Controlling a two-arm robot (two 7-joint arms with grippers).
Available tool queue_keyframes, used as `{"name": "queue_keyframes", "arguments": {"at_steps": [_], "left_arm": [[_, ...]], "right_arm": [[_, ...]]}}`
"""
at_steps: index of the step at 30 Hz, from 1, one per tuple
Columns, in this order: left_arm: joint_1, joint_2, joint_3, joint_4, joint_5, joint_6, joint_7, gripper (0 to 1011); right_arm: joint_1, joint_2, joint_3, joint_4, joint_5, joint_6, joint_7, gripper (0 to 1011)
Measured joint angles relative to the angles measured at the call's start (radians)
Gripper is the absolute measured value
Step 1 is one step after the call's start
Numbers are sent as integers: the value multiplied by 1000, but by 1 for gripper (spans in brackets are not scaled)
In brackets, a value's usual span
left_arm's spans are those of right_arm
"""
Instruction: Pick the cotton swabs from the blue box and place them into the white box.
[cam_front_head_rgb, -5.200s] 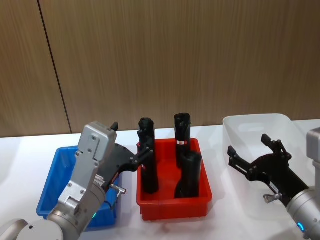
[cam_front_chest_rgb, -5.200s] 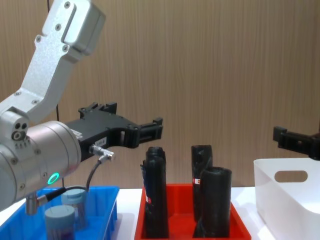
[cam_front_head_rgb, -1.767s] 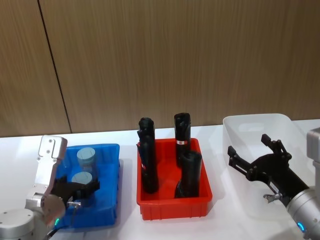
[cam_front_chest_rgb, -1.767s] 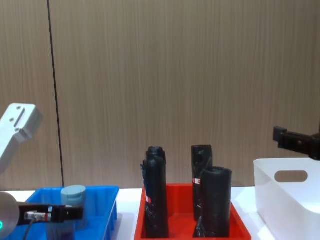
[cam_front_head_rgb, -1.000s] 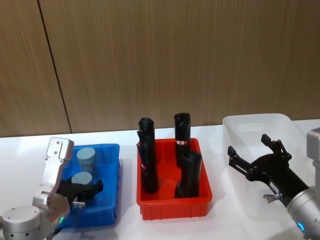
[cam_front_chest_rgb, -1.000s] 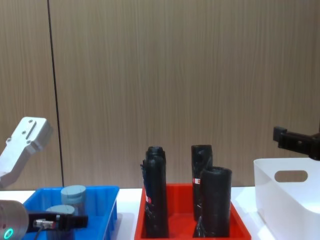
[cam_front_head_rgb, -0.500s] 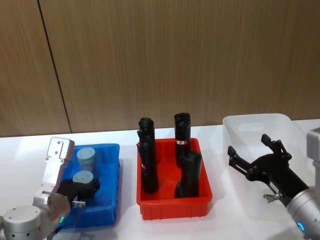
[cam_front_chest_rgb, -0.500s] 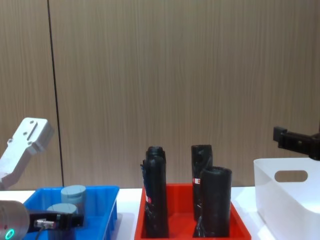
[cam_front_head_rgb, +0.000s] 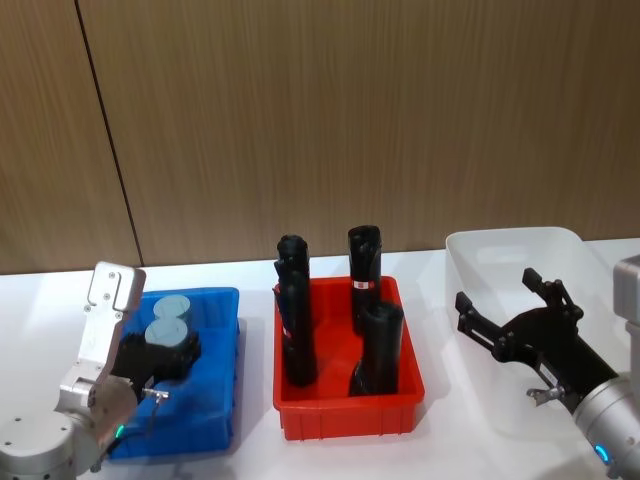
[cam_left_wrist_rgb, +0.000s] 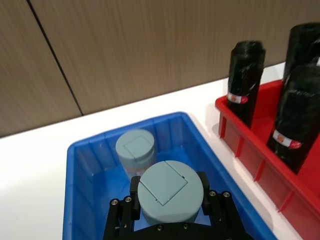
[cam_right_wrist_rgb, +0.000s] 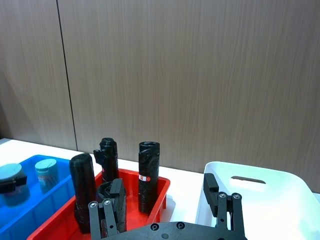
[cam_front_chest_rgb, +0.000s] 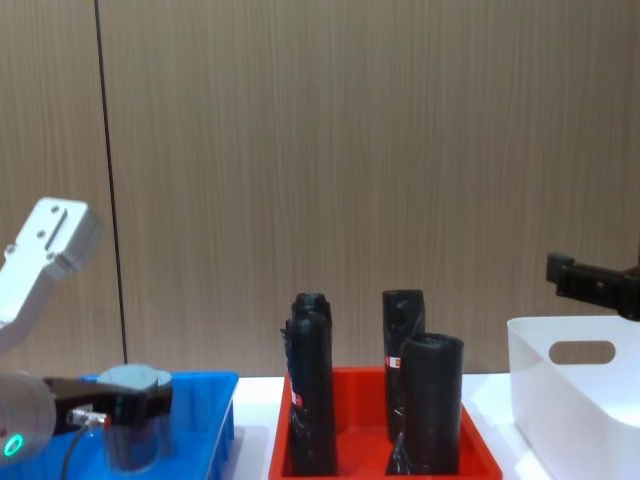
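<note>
My left gripper (cam_front_head_rgb: 160, 354) is shut on a cotton swab jar (cam_front_head_rgb: 162, 331) with a grey-blue lid, held inside the blue box (cam_front_head_rgb: 213, 385). The left wrist view has the black fingers (cam_left_wrist_rgb: 134, 194) pressed on both sides of that jar (cam_left_wrist_rgb: 170, 186). A second cotton swab jar (cam_left_wrist_rgb: 135, 148) stands at the back of the blue box (cam_left_wrist_rgb: 80, 190). From the chest, the held jar (cam_front_chest_rgb: 133, 432) sits level with the blue rim (cam_front_chest_rgb: 216, 398). My right gripper (cam_front_head_rgb: 508, 316) hangs open over the near left part of the white box (cam_front_head_rgb: 515, 250).
A red bin (cam_front_head_rgb: 350, 408) with four upright black rolls (cam_front_head_rgb: 297, 330) stands between the blue box and the white box. White tabletop surrounds the bins, and a wooden wall closes off the back.
My left gripper has closed on the front jar and lifted it a little inside the blue box. The right arm has not moved.
</note>
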Motion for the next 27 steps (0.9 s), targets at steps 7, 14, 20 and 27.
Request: {"name": "queue_keyframes", "arguments": {"at_steps": [7,14,20,27], "left_arm": [[22,22,-8,-57,13,-44,-55,663],[38,46,-18,-115,17,-69,-136,663],[47,66,-27,-157,14,-78,-221,663],[49,82,-33,-189,2,-84,-325,663]], "right_arm": [[0,0,0,0,0,0,0,1001],[0,0,0,0,0,0,0,1002],[0,0,0,0,0,0,0,1002],[0,0,0,0,0,0,0,1001]]}}
